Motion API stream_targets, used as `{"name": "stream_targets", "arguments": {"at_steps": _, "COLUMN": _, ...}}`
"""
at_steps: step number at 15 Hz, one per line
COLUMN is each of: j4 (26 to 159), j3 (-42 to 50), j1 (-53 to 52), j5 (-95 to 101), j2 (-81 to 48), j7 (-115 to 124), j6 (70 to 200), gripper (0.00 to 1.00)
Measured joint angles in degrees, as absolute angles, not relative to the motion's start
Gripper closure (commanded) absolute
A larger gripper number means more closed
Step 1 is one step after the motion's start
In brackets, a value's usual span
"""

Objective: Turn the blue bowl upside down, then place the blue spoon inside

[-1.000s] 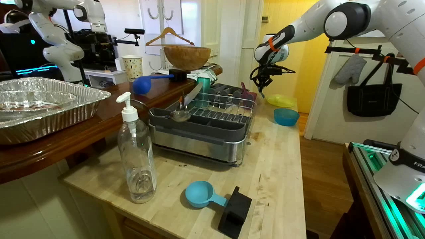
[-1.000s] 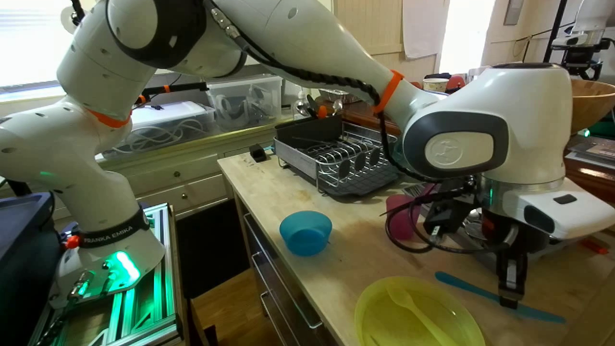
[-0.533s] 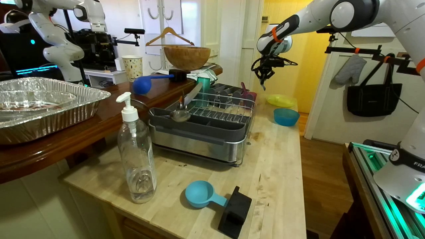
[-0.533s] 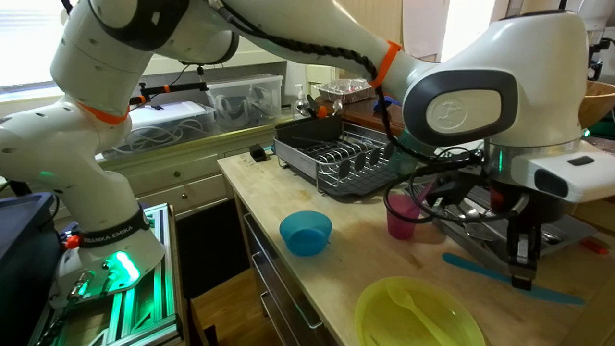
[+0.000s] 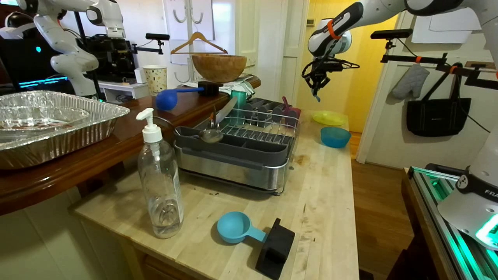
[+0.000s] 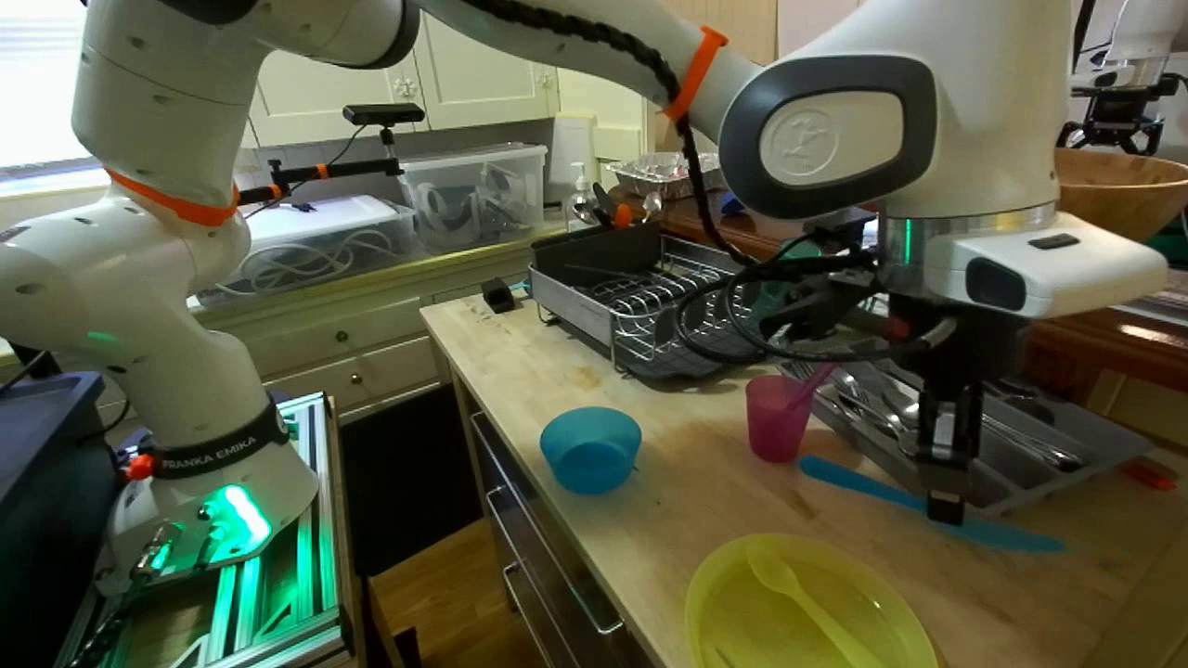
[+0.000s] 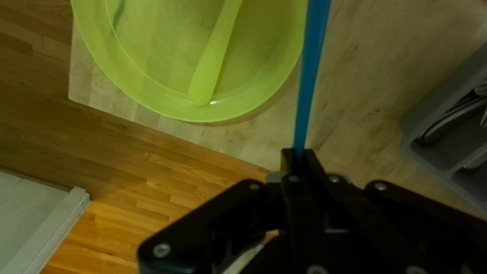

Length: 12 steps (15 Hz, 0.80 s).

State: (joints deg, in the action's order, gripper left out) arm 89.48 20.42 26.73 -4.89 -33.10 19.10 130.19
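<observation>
My gripper (image 6: 945, 506) is shut on a long, flat blue utensil, the blue spoon (image 6: 863, 484), and holds it roughly level above the table. In the wrist view the spoon (image 7: 312, 68) runs straight out from between the fingertips (image 7: 298, 156); its near end is hidden by them. In an exterior view only a small blue tip (image 5: 317, 98) shows below the gripper (image 5: 314, 90). The blue bowl (image 6: 590, 455) stands upright on the table, wider at the top, apart from the gripper; it also shows in an exterior view (image 5: 335, 137). It is out of the wrist view.
A yellow-green dish (image 6: 719, 608) with a yellow spoon (image 6: 807, 608) lies near the gripper. A pink cup (image 6: 778, 422) and a grey cutlery tray (image 6: 1104, 455) stand behind. A dish rack (image 6: 575, 301) stands farther along. A blue scoop (image 5: 234, 227) and pump bottle (image 5: 160, 186) are at the far end.
The gripper has risen with the blue spoon in it and, over the last half second, shifted sideways toward the blue bowl's side. The blue bowl has not moved.
</observation>
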Motion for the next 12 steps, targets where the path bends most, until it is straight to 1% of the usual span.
{"name": "stream_targets", "arguments": {"at_steps": 12, "j4": 112.0, "j3": 22.3, "j1": 17.7, "j5": 5.2, "j2": -17.3, "j7": 23.0, "j6": 128.8, "gripper": 0.99}}
